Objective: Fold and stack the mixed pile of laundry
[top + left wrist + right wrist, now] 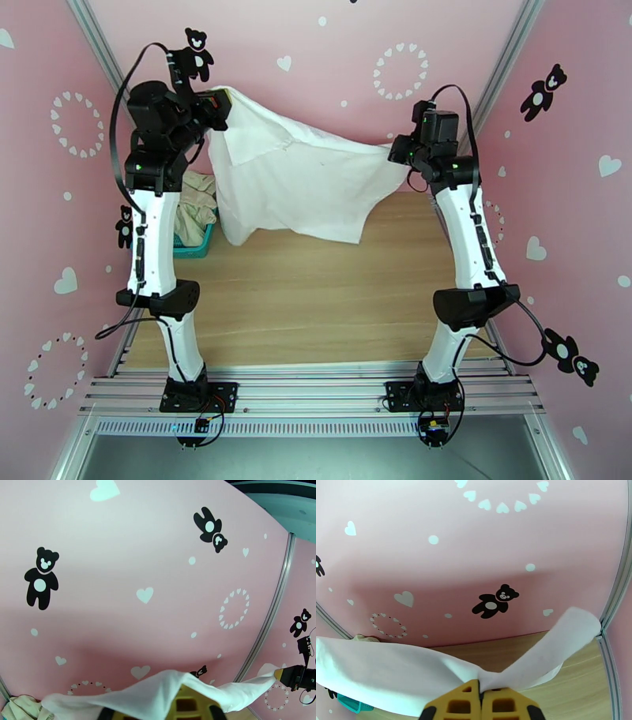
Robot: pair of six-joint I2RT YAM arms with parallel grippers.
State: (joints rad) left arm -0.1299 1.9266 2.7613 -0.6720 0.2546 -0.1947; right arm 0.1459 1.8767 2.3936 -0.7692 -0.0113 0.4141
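The white T-shirt (300, 178) hangs spread in the air over the back of the table, stretched between both arms. My left gripper (220, 108) is shut on its upper left edge, high near the back wall. My right gripper (400, 151) is shut on its right edge, somewhat lower. In the right wrist view the yellow fingers (501, 705) press together on the white cloth (395, 671). In the left wrist view the cloth (154, 691) drapes over my yellow finger (191, 705). The cream-beige garment (196, 204) lies bunched in the teal basket (197, 249) at the left.
The wooden tabletop (316, 300) lies open below and in front of the hanging shirt. Pink walls with hearts and bears close in the back and sides, with metal frame posts (502, 67) at the corners. The shirt's lower hem hangs just above the table.
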